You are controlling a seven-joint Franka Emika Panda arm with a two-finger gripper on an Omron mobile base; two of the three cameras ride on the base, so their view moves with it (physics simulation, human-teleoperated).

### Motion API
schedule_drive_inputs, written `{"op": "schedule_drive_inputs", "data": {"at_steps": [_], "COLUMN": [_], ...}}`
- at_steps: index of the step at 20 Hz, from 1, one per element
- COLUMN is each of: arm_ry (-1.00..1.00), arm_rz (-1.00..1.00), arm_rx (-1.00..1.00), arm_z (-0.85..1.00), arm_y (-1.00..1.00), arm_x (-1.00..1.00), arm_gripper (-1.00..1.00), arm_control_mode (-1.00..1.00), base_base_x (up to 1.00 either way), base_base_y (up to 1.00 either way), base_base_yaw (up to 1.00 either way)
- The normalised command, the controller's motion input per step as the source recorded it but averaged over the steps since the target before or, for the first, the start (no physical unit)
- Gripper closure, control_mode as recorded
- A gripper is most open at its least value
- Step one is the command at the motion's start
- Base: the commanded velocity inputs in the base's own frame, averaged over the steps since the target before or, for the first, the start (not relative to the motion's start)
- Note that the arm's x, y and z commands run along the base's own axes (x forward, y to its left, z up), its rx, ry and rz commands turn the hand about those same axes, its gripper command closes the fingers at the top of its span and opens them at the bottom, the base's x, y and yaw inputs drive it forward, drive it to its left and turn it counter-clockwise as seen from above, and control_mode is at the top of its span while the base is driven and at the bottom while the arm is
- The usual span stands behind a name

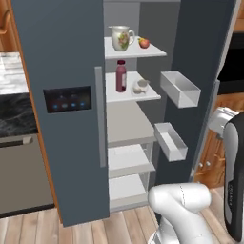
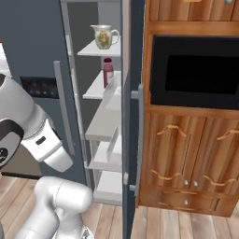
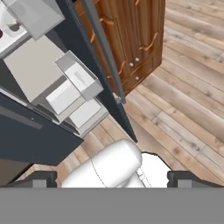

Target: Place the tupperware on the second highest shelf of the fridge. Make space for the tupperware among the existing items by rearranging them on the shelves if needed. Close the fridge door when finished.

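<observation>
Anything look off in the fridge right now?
Nothing spilled, tipped or damaged. The fridge door stands open. The pitcher and apple sit upright on the top shelf, the bottle on the second shelf beside a small pale item I can't identify. The gripper is open and empty.

base views flank fridge (image 1: 66, 95), hand view downward
</observation>
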Motion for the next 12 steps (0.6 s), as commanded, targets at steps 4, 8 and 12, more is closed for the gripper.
{"op": "schedule_drive_inputs", "data": {"at_steps": [4, 8, 12], "arm_ry": [0.0, 0.0, 0.0], "arm_rz": [0.0, 0.0, 0.0], "arm_rx": [0.0, 0.0, 0.0], "arm_z": [0.0, 0.0, 0.0], "arm_y": [0.0, 0.0, 0.0], "arm_x": [0.0, 0.0, 0.0], "arm_gripper": [-1.0, -1.0, -1.0], "arm_control_mode": [1.0, -1.0, -1.0], "base_base_x": [-0.41, -0.08, 0.0], "base_base_y": [-0.01, 0.0, 0.0], "base_base_yaw": [0.0, 0.0, 0.0]}}
